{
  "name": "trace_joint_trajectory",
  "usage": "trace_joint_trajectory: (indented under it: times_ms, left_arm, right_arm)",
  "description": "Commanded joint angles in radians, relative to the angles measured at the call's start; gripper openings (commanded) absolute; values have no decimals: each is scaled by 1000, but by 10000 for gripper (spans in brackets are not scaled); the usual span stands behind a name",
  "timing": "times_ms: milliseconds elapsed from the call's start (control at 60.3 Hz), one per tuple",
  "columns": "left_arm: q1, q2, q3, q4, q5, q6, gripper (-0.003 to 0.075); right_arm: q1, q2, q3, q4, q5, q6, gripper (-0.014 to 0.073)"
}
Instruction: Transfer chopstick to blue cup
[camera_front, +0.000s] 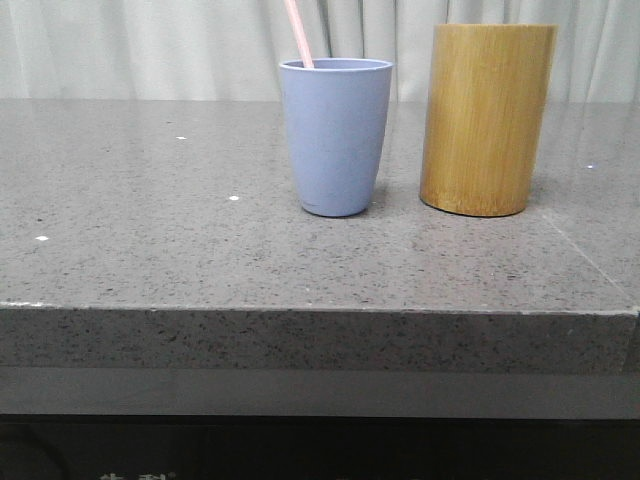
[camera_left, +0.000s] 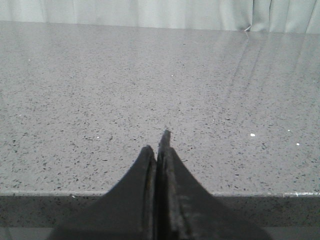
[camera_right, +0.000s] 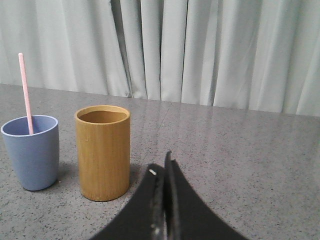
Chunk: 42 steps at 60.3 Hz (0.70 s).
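Observation:
The blue cup (camera_front: 335, 135) stands upright on the grey stone table, left of the bamboo holder (camera_front: 486, 118). A pale pink chopstick (camera_front: 298, 32) leans out of the cup; only its top end shows. The right wrist view shows the same cup (camera_right: 31, 152), chopstick (camera_right: 25, 92) and holder (camera_right: 103, 152). My right gripper (camera_right: 162, 167) is shut and empty, low over the table, apart from the holder. My left gripper (camera_left: 157, 145) is shut and empty over bare table near the front edge. Neither gripper shows in the front view.
The table's front edge (camera_front: 320, 310) runs across the front view. Pale curtains (camera_right: 200, 50) hang behind the table. Small white specks (camera_front: 233, 198) lie on the left part of the tabletop.

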Motion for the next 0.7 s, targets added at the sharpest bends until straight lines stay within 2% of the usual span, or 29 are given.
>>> trace_joint_trajectory:
  times_ms: [0, 100, 166, 299, 365, 531, 680]
  left_arm:
    - [3, -22, 7, -8, -89, -8, -19]
    - [3, -22, 7, -8, -89, -8, -19]
    - [3, -22, 7, -8, -89, -8, -19]
    - [3, -22, 7, -8, -89, -8, -19]
    - [3, -22, 7, -8, -89, -8, -19]
    - [3, -22, 7, -8, -89, -8, -19]
    - [3, -22, 7, -8, -89, -8, -19]
  right_arm:
    - [-6, 8, -23, 5, -85, -5, -102]
    - [-6, 9, -2, -7, -104, -5, -102]
    - [-6, 9, 51, -7, -169, -5, -102]
    - [-6, 9, 245, -7, -334, -5, -102]
    - [-6, 5, 314, -7, -370, -5, -102]
    - [-6, -20, 410, -6, -381, -5, -102]
    - [-6, -19, 412, -6, -357, -5, -102]
